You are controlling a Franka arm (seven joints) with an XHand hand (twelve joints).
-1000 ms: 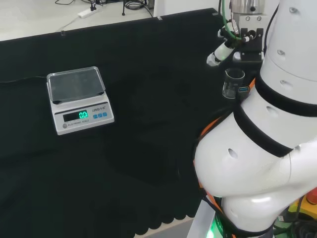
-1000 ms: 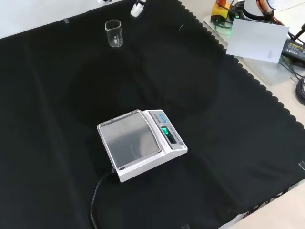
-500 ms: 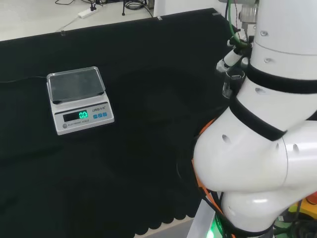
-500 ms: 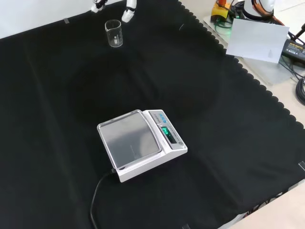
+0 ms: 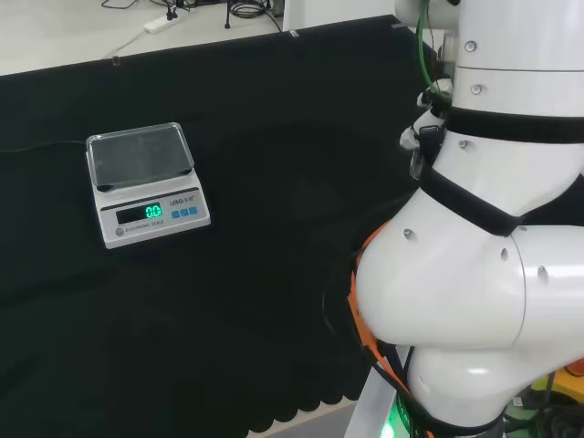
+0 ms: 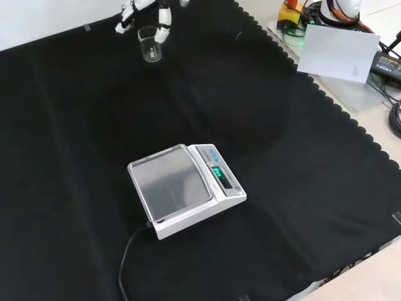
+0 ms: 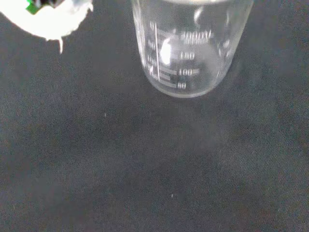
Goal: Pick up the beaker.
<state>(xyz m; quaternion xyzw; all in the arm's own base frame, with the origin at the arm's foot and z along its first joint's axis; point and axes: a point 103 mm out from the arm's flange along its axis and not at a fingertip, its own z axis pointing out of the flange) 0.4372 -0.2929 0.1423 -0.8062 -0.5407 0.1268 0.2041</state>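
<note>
A small clear glass beaker (image 6: 150,44) stands upright near the far edge of the black-cloth worktop (image 6: 301,188) in the front view, its printed scale lines close in the wrist view (image 7: 190,46). The black and white hand (image 6: 147,12) hangs just above and behind it, its fingers (image 6: 164,25) spread and reaching down on either side of the rim, not closed on the glass. A white digital scale with a grey pan (image 6: 185,188) sits well apart, near the middle of the cloth.

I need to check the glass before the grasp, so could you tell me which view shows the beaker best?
The wrist view: the beaker is close, its printed scale visible. In the front view it stands small by the hand; in the head view the arm mostly covers it.
</note>
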